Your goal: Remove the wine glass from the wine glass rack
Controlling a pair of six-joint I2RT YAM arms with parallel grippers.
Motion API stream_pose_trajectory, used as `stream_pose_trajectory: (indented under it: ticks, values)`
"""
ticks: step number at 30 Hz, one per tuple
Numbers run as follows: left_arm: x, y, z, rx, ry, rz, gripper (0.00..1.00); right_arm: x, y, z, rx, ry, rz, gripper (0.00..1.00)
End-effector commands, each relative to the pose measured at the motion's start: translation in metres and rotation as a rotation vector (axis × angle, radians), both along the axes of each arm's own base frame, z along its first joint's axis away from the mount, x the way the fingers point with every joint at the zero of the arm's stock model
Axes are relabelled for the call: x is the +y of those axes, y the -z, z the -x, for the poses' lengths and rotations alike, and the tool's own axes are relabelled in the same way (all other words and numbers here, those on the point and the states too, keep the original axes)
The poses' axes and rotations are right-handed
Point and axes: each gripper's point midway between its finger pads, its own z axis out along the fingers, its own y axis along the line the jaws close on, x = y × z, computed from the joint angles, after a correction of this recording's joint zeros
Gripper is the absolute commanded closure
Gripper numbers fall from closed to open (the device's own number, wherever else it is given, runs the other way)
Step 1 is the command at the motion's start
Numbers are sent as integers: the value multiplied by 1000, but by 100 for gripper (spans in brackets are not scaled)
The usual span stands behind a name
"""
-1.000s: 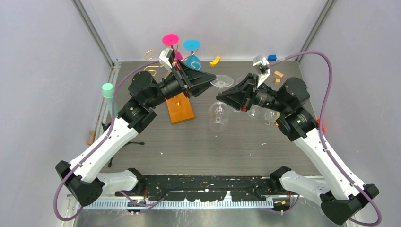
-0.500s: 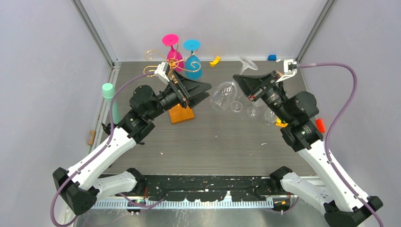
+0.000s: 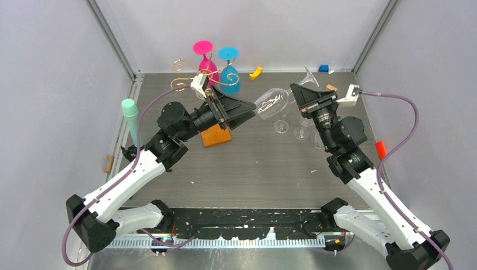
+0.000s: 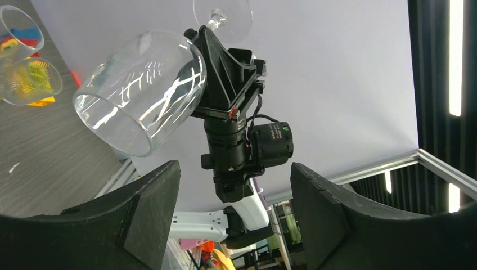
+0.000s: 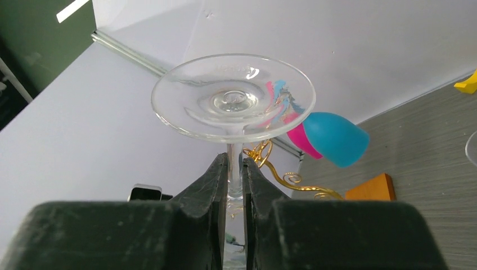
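My right gripper [image 3: 296, 91] is shut on the stem of a clear wine glass [image 3: 273, 102] and holds it in the air, tilted, with the bowl toward the left and the foot [image 3: 308, 76] toward the back. In the right wrist view the fingers [image 5: 235, 160] pinch the stem below the foot [image 5: 233, 98]. My left gripper [image 3: 251, 107] is open and empty, just left of the bowl [image 4: 140, 90]. The gold wire rack [image 3: 188, 79] on its orange base [image 3: 216, 136] stands behind the left arm. A pink glass [image 3: 203, 56] and a blue glass [image 3: 229, 64] hang on it.
Clear glasses [image 3: 281, 125] stand on the table under the right arm. A green cup on a stand [image 3: 129, 109] is at the left edge. A yellow piece [image 3: 256, 72], a blue block [image 3: 323, 68] and a red object [image 3: 381, 149] lie near the walls.
My right arm has swung back and to the right with the clear glass, tipping its bowl from hanging down to lying sideways. My left gripper has opened wider, barely moving.
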Motion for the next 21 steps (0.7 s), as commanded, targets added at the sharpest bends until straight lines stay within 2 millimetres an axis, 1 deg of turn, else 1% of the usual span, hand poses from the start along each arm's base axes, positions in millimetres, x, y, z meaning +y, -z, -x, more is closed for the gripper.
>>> stream_pose_trajectory:
  ticks: [1,5,8,12,16,21]
  values:
    - [-4,-21,9,-54,44,58,27,-18,-49,12,-127,12,-250,100]
    - [-3,-21,7,-58,26,59,27,-21,-53,16,-145,-2,-301,100]
    - [-1,-22,6,-59,4,58,27,-22,-51,18,-140,-5,-316,100]
    - [-3,-21,3,-51,-2,40,29,-21,-52,20,-135,-28,-344,100]
    - [-6,-30,3,-67,15,50,33,-16,-50,20,-112,-58,-355,100]
    - [-11,-37,2,-93,24,59,40,-8,-43,18,-80,-99,-371,100]
